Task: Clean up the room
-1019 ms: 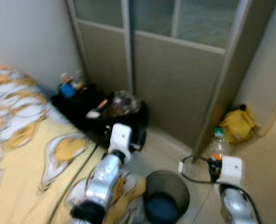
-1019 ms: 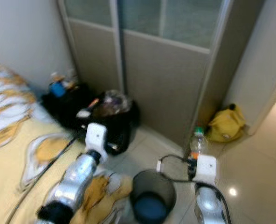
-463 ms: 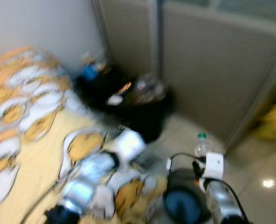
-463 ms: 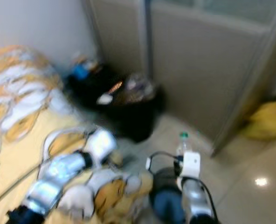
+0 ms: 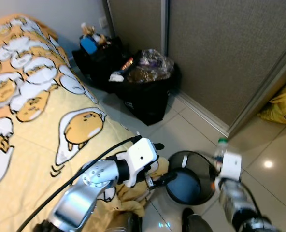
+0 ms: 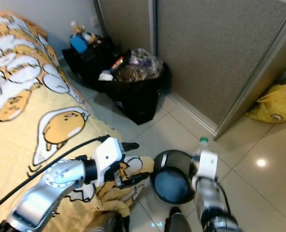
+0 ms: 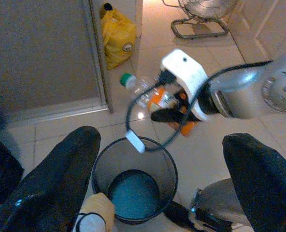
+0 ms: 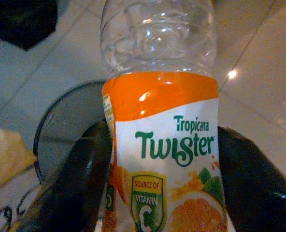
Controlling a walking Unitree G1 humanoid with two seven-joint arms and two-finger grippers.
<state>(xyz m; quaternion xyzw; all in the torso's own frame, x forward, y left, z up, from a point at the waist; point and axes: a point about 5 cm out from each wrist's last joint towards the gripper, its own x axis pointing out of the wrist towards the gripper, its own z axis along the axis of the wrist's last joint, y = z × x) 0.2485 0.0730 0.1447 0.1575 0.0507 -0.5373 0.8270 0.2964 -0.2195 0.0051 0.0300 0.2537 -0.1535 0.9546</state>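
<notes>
Leftmost lay the bed [image 5: 32,111], its blanket's edge under the left gripper [image 5: 158,164], whose fingers were spread beside the bin [image 5: 190,178]. Farther right, the right gripper [image 7: 174,113] pinched a bottle [image 8: 162,125] (green cap, orange label) just above the bin's rim.

Bottle [image 8: 162,140] label reads "Tropicana Twister", "SOURCE OF VITAMIN C".

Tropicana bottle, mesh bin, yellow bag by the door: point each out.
Tropicana bottle [image 8: 174,140]: right wrist view, on its white label.
Mesh bin [image 7: 100,166]: left wrist view, on its dark wall.
Yellow bag [image 6: 273,108]: right eye view, on its front.
</notes>
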